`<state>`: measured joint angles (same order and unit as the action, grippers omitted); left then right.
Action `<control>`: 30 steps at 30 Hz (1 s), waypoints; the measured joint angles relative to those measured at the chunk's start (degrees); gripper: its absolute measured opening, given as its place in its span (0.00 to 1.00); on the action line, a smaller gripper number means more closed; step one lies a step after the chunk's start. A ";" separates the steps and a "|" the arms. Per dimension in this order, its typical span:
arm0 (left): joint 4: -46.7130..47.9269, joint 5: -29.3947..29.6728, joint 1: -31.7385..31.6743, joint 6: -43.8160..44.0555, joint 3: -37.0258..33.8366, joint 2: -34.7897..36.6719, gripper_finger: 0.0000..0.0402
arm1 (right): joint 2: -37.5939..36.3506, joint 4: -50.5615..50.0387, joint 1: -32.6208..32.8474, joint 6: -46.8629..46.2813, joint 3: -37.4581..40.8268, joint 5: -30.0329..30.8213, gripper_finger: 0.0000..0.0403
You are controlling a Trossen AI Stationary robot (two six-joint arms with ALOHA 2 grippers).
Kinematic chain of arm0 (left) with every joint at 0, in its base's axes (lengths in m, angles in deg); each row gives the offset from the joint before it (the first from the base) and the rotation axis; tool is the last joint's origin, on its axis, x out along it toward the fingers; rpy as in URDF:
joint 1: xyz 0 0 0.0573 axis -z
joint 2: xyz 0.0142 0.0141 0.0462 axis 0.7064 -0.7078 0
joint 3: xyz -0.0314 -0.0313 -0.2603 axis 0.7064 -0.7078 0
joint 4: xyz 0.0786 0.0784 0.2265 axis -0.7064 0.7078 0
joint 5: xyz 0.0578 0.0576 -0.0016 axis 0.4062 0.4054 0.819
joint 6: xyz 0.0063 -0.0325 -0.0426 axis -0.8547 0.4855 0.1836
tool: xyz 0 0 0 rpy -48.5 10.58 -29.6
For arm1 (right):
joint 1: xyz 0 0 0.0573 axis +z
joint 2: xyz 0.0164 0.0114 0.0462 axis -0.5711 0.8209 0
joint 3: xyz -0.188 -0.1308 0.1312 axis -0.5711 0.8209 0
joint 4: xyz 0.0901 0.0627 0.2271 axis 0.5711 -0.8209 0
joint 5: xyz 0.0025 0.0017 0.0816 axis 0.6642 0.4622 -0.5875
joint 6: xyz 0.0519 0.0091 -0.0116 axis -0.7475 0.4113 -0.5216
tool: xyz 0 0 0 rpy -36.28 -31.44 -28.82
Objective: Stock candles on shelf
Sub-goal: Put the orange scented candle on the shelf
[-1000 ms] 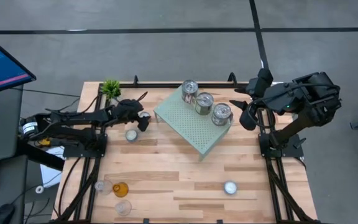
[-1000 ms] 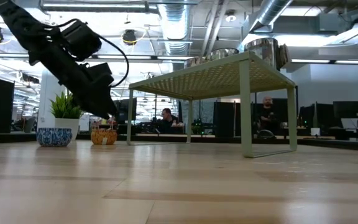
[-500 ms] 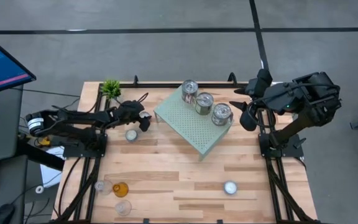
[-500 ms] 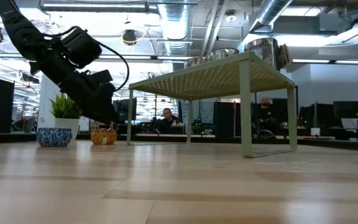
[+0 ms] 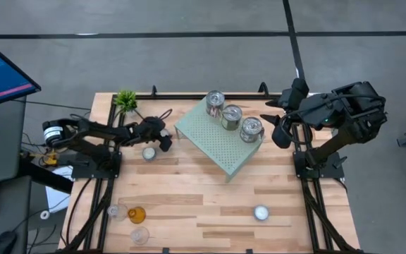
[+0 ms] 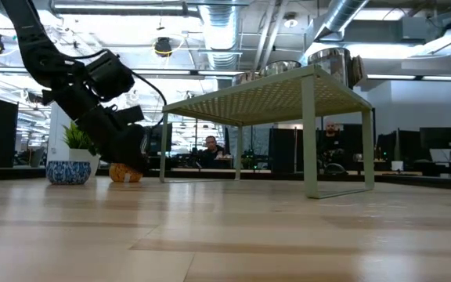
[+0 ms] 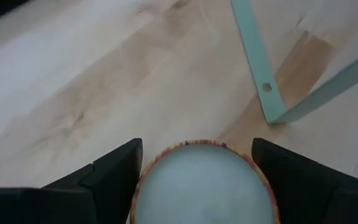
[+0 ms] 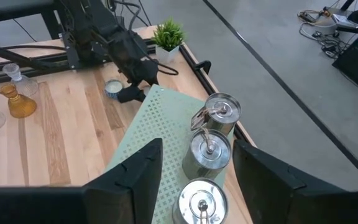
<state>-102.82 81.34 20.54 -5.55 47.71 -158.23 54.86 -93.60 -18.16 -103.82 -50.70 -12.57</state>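
Beside the shelf (image 5: 220,140), the left gripper (image 5: 165,139) straddles a candle (image 7: 204,184), fingers wide, unclamped — seen from its wrist; the right gripper (image 5: 279,131) hangs half-open, empty.

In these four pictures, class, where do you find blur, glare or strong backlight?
Left wrist view: the round white candle between the open left gripper's fingers is soft and out of focus. Low view: bright ceiling lights backlight the mint-green perforated metal shelf. High view: the shiny silver tins glint.
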 joint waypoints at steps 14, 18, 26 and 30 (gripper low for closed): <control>-0.72 -0.63 0.02 -0.16 -0.54 -3.12 0.74 | 0.00 0.00 0.00 0.00 0.00 0.00 0.45; -0.95 -0.74 0.14 1.09 -2.11 -2.09 0.71 | 0.00 0.00 0.00 0.00 0.00 0.00 0.45; 1.94 0.00 0.44 1.81 -3.56 4.30 0.72 | 0.00 0.00 -0.02 0.02 0.00 0.00 0.44; 2.90 0.49 0.44 1.89 -3.34 9.56 0.71 | -0.02 0.00 -0.02 0.02 0.00 0.00 0.44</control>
<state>-99.92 81.83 20.98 -3.66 44.37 -148.67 54.84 -93.60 -18.19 -103.79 -50.70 -12.57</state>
